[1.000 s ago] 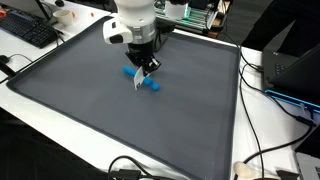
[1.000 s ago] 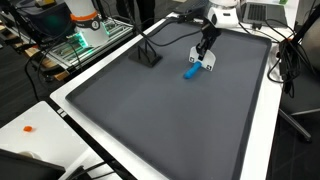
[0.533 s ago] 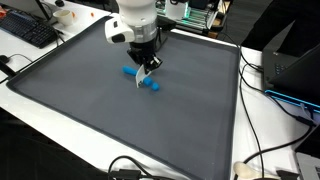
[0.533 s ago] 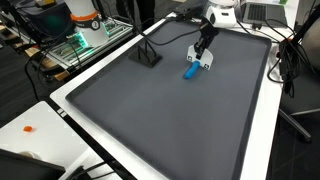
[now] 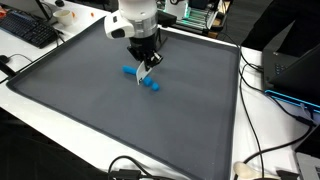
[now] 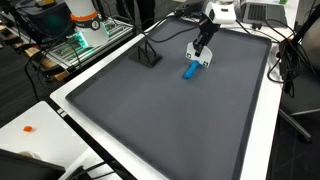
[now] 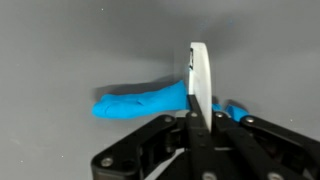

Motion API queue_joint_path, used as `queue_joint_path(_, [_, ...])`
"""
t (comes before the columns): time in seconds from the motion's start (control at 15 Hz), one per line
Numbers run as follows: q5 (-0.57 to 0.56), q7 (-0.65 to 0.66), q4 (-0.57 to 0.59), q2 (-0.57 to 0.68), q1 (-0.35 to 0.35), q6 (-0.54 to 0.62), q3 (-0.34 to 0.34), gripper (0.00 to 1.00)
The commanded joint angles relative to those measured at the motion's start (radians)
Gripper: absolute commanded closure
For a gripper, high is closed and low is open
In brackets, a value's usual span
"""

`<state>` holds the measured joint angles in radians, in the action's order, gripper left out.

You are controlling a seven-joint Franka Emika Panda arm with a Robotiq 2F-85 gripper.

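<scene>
On the gray mat (image 5: 70,95), toward its 12 o'clock edge, lies the blue stick (image 5: 153,86). The gripper (image 5: 146,68) hangs directly over it, jaws narrow, pinching a thin white strip (image 7: 197,75). Wrist view: stick extends toward 9 o'clock.

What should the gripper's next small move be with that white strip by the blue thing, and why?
Probably a short straight lift. The gripper is shut on the thin white strip, which stands edge-on right by the blue object on the gray mat; whether they touch, I cannot tell. Rising first should avoid dragging it sideways.
</scene>
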<state>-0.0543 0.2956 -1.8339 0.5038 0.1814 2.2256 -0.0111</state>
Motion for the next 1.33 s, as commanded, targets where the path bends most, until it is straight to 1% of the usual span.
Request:
queue_joint_path(0.0, [0.007, -0.030, -0.039, -0.055, -0.016, -0.014, -0.008, 0.99])
queue_joint_path(0.33, [-0.010, -0.038, -0.029, -0.075, -0.025, -0.014, 0.001, 0.99])
queue_joint_path(0.73, [-0.032, -0.075, -0.014, -0.051, -0.035, -0.002, 0.006, 0.99])
queue_joint_path(1.27, [-0.034, -0.096, -0.011, -0.026, -0.038, 0.028, 0.008, 0.99])
